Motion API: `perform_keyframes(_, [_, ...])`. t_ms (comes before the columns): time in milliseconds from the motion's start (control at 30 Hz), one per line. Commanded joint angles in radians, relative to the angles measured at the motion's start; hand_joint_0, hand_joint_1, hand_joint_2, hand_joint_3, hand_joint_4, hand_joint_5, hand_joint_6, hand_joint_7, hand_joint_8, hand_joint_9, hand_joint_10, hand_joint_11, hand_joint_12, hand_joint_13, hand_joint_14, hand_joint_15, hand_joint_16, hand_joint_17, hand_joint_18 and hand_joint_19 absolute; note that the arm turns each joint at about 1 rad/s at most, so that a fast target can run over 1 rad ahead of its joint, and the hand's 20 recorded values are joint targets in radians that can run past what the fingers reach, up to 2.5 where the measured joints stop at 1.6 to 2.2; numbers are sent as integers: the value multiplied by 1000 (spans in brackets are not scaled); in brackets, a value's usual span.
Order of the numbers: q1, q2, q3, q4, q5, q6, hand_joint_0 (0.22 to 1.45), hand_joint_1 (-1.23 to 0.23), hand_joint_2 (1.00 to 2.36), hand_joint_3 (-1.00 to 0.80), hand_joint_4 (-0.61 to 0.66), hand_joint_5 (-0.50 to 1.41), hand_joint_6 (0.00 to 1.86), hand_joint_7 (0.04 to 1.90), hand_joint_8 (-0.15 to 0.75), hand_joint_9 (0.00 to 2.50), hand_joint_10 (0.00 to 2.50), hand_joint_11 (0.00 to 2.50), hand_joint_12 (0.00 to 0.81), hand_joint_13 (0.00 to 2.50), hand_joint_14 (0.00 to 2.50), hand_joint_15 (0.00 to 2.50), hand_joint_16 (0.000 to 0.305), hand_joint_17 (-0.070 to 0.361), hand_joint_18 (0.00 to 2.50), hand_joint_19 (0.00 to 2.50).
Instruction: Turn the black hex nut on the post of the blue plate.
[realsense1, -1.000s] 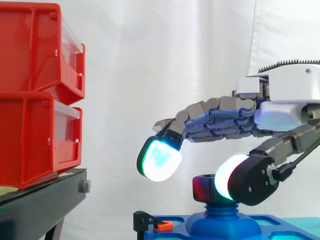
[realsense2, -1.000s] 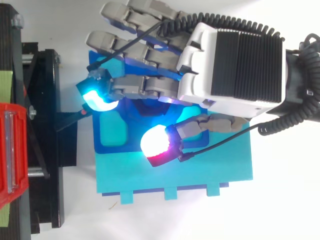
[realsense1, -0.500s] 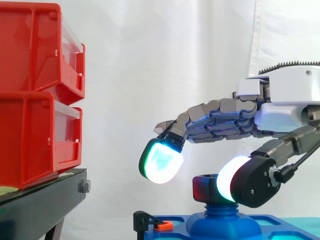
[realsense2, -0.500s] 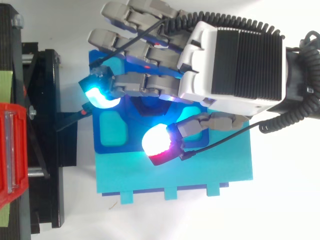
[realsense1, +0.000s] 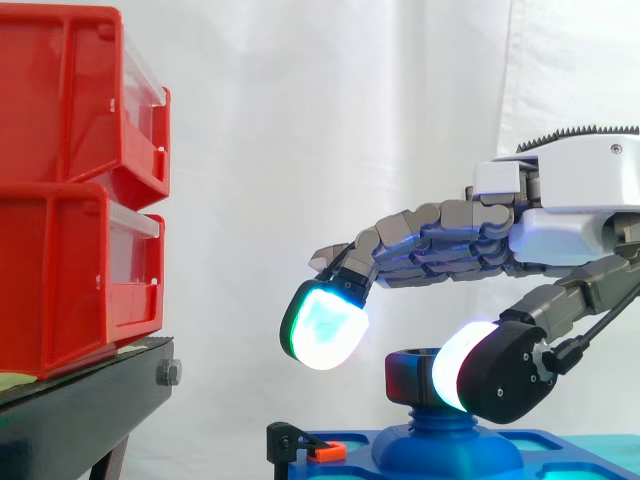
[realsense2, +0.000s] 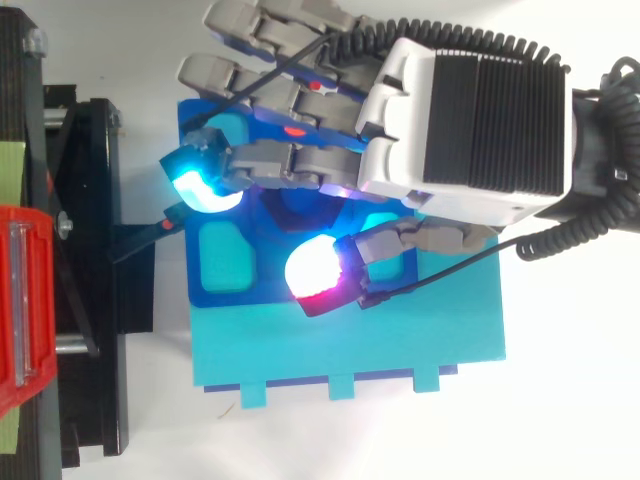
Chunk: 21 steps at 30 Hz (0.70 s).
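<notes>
Pre-grasp, I judged: my hand (realsense1: 570, 200) hung loosely spread, gripping nothing, over the black hex nut (realsense1: 405, 372) atop its post (realsense1: 440, 418) at the blue plate's (realsense1: 350, 447) middle, so next its thumb (realsense1: 505, 372) and glowing fingertip (realsense1: 322, 325) needed to close on opposite flats.

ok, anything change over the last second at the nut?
Small shifts only. On the hand, the thumb pad sank a little beside the black hex nut and, from above, crept toward the fingers. The lit finger pad dipped slightly, still clear of the nut. Nothing gripped or released; whether the nut turned cannot be told. Blue plate and red bins stayed put.
</notes>
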Motion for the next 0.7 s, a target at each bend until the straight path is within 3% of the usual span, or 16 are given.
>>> perform_keyframes(0, [-2,-1,0,0,-1,-1,531,-714,1000,-500,52,-300,502,713,135,0,0,0,304,0,0,0,42,95,0,0])
perform_keyframes(667, [-19,0,0,-12,-25,-8,520,-704,1000,-500,138,-275,503,806,153,0,0,0,309,0,0,0,43,96,0,8])
